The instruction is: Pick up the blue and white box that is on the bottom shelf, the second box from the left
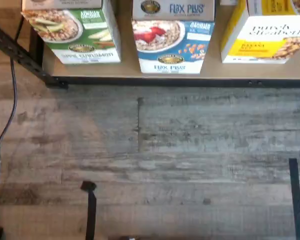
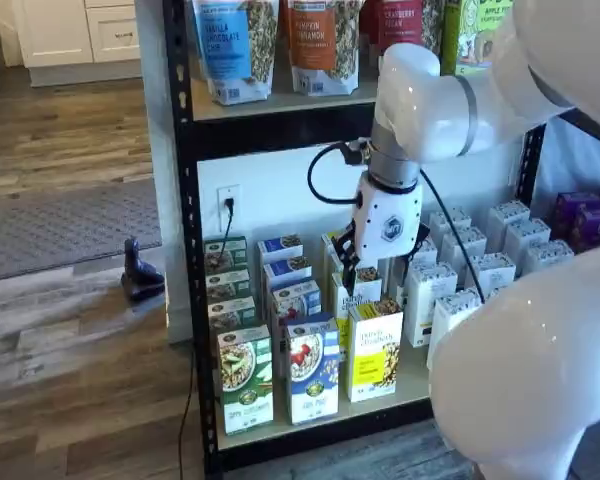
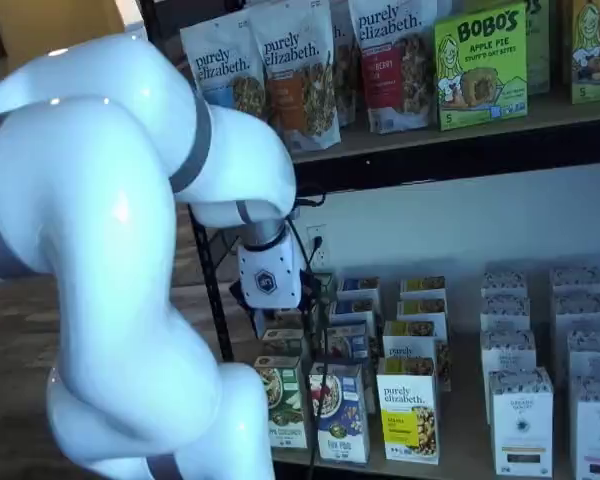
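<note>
The blue and white box [image 1: 172, 42] stands at the front of the bottom shelf [image 1: 190, 81], between a green-and-white box and a yellow-and-white box. It shows in both shelf views [image 2: 311, 370] [image 3: 338, 410], with more blue boxes in a row behind it. My gripper [image 2: 380, 262] hangs in front of the rack, above the front boxes and up and to the right of the blue box. Its black fingers stand apart with a gap and hold nothing. It also shows in a shelf view [image 3: 268, 312] above the green box row.
The green-and-white box [image 2: 245, 380] and the yellow-and-white box [image 2: 375, 350] flank the blue one closely. White boxes [image 2: 450, 290] fill the shelf's right part. Bags stand on the higher board [image 2: 280, 100]. A black cable [image 1: 10, 115] runs over the wooden floor by the rack post [image 2: 180, 200].
</note>
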